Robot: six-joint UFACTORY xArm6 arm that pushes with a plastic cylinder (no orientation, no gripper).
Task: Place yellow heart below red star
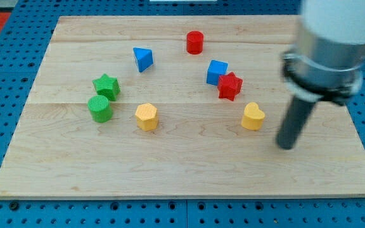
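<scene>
My tip (286,145) (a bare rod, nothing to open or close) moves low over pale wood (182,171) right of the glossy yellow heart (253,116), lower right of the red star (230,86).

There's the arm: a fat white cylinder, blurred, running into a grey band. Under that sits a black collar with a lumpy, clamp-like edge. Out of the collar comes a straight dark rod, plain and smooth, dull charcoal all the way to my tip (286,145), cut flat and round. No markings I can make out.
</scene>
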